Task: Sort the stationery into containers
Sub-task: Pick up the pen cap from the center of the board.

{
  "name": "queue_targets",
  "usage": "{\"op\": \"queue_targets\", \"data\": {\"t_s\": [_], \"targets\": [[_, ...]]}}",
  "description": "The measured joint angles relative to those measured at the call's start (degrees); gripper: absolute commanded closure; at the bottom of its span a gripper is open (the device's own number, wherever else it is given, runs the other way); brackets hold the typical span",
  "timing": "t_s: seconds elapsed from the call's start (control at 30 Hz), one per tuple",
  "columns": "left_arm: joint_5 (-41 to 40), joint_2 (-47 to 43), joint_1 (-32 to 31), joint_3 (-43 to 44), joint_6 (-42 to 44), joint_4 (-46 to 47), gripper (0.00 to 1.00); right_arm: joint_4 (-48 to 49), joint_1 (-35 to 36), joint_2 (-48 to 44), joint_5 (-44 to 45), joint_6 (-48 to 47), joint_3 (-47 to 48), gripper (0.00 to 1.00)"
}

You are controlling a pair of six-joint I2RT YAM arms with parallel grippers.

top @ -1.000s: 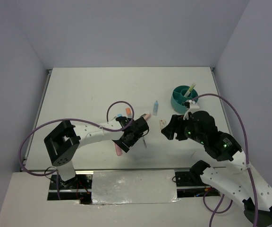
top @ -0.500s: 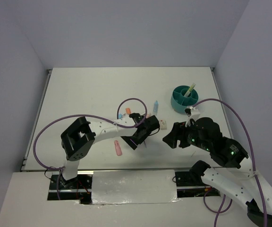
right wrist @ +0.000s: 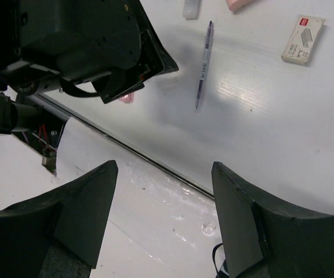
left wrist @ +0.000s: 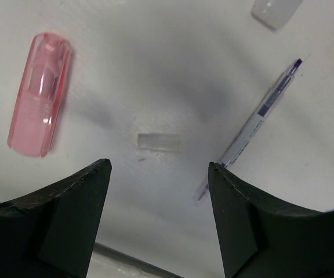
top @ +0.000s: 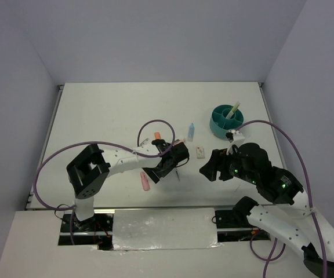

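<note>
**Top view.** Left claw (top: 162,171) is low over the desk (top: 97,116), centre-front, among loose stationery. Pink highlighter (top: 145,181) is just to its left, pen (top: 178,172) just to its right. Organiser (top: 216,126) is at right-rear, well apart, with a yellow pen (top: 234,110) standing in it. Right claw (top: 206,168) hovers beyond the pen, near a small white box (top: 200,152).

**Left wrist view.** Jaws are wide apart and grip nothing. A short clear piece (left wrist: 158,142) lies on the desk straight ahead of the gap, centred between the fingers (left wrist: 68,214). Its long axis runs from finger to finger, so closing would catch it end-on. Judgement: a wrist turn may be needed before descending. The pen slants past the right-hand finger, apart from the piece.

**Right wrist view.** Right claw is wide open and empty, high above the desk, with the pen well ahead of it. The left arm is clearly the nearer one to the clear piece.
</note>
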Motion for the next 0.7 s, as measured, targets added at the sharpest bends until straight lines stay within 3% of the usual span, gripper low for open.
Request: {"op": "queue_targets", "data": {"t_s": [0.27, 0.7], "targets": [[-1.31, -0.09, 3.58, -3.15, 8.66, 8.07, 0.22, -0.02, 0.0, 1.49, 0.26, 0.22, 0.0, 0.26], [1.73, -0.07, 4.0, -4.13, 13.03, 8.44, 0.23, 0.02, 0.0, 2.03, 1.49, 1.09, 0.0, 0.26]]}}
